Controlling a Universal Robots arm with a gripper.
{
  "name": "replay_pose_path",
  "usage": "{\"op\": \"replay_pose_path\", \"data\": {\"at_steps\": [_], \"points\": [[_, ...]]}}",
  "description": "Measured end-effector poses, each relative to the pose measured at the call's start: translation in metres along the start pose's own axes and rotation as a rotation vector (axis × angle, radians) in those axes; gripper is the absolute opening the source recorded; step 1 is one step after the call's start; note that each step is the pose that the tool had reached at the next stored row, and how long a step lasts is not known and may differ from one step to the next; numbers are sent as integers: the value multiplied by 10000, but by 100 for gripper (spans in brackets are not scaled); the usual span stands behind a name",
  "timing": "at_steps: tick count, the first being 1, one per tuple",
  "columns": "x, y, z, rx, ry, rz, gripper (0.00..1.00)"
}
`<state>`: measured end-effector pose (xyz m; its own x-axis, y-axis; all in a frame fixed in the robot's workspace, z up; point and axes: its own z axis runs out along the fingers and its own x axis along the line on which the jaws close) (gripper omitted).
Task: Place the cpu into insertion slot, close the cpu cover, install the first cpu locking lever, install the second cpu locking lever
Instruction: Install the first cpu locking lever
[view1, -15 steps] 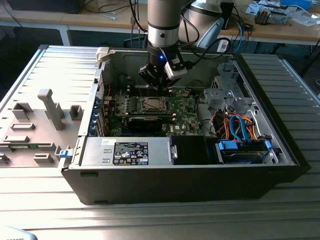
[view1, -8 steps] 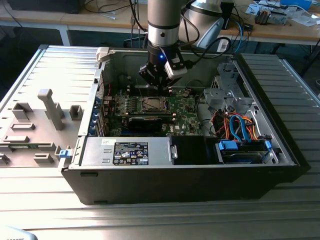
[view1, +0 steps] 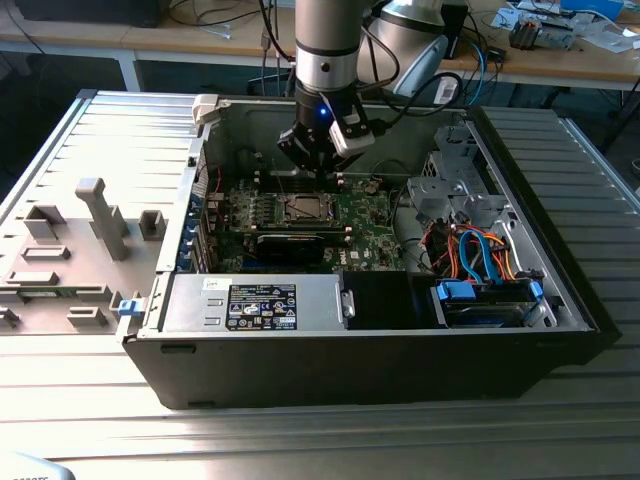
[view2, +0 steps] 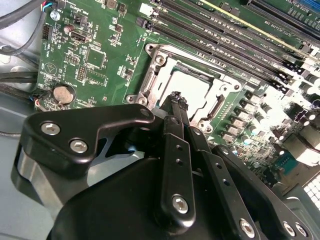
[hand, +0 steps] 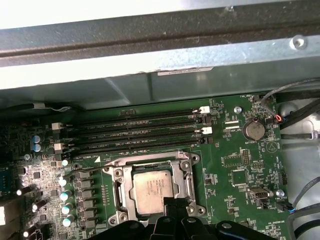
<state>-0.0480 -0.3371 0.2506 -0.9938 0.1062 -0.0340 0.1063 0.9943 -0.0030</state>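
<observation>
In the exterior view I see my tool (view1: 322, 150) hanging low inside the open computer case (view1: 400, 330), just above the green board (view1: 300, 215). The case lies on the table (view1: 300, 420).

In the second wrist view the tool's fingers (view2: 176, 107) look pressed together, holding nothing. Their tips sit right over the edge of the cpu (view2: 192, 87), which lies flat in its slot.

In the first wrist view the cpu (hand: 152, 187) sits in the slot with the silver cpu cover (hand: 117, 182) framing it.
</observation>
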Motion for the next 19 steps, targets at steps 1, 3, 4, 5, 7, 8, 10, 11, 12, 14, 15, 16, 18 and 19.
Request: {"op": "replay_pose_path", "data": {"at_steps": [1, 3, 4, 5, 7, 8, 10, 11, 12, 14, 15, 16, 18, 19], "points": [[0, 0, -2, 0, 0, 0, 11], [0, 0, -5, 0, 0, 0, 11], [0, 0, -6, 0, 0, 0, 11], [0, 0, -8, -1, 0, 0, 11], [-1, 0, -13, -1, 0, 0, 11], [0, 0, -14, 0, 0, 0, 11], [-1, 0, -18, 0, 0, 0, 11], [-1, 0, -20, 0, 0, 0, 11], [-1, 0, -22, 0, 0, 0, 11], [-1, 0, -24, 0, 0, 0, 11], [-1, 0, -25, 0, 0, -1, 11], [-1, 0, -27, 0, 0, 0, 11], [-1, 0, -31, 0, 0, 0, 11], [-1, 0, -32, 0, 0, 0, 11]]}}
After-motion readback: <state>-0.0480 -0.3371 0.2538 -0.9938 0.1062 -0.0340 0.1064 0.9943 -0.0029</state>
